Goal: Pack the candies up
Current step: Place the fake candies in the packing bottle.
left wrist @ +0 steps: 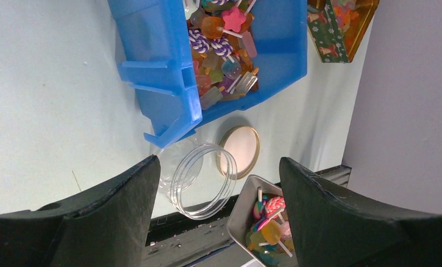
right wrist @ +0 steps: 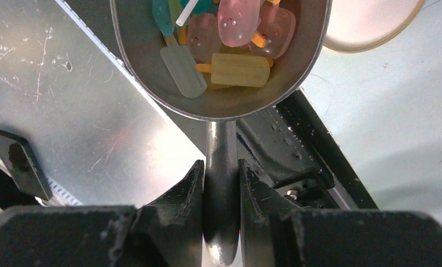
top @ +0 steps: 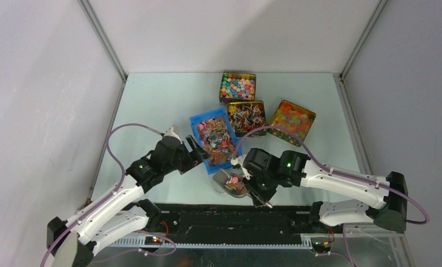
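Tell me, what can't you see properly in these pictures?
Right wrist view: the scoop runs past the top edge, so its candies can't be counted.
Left wrist view: the blue bin is cut off by the top edge.
Top view: the sweets in the back tins are too small to tell apart.

Beyond the right jaws, the top edge cuts off the scoop (right wrist: 146, 67), its candies (right wrist: 232, 33) and the lid (right wrist: 368, 22). Beyond the left jaws it cuts the blue bin (left wrist: 152, 50).
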`<state>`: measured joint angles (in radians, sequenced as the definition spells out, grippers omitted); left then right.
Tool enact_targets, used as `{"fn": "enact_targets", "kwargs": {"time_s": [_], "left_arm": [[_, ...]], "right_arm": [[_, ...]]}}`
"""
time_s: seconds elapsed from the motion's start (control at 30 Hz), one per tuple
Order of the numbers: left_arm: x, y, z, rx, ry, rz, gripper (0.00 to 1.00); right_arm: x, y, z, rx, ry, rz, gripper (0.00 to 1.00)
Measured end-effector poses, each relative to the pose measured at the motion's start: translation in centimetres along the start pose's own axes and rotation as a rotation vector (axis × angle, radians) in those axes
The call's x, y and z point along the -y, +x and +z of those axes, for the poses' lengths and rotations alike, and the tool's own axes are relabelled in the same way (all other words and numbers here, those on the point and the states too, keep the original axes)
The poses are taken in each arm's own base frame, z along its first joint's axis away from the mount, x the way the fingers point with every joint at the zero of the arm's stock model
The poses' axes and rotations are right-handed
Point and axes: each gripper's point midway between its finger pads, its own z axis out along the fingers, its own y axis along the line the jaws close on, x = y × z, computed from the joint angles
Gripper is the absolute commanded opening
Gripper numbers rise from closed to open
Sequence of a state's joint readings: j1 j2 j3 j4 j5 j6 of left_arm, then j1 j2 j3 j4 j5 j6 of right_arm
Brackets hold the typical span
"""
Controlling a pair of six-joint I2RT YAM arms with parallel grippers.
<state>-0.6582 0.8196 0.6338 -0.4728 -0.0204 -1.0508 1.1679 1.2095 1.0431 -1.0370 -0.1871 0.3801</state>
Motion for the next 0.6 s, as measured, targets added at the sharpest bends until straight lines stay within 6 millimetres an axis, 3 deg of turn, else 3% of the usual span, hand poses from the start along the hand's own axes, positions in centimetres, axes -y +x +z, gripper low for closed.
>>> {"fn": "enact_targets", "kwargs": {"time_s": [0.6], "left_arm": [[-0.36, 0.36, 0.37, 0.002, 0.015, -0.008, 0.84]], "right_arm": [[-0.65, 0.46, 0.28, -0.148, -0.02, 0.062, 0.0]]}}
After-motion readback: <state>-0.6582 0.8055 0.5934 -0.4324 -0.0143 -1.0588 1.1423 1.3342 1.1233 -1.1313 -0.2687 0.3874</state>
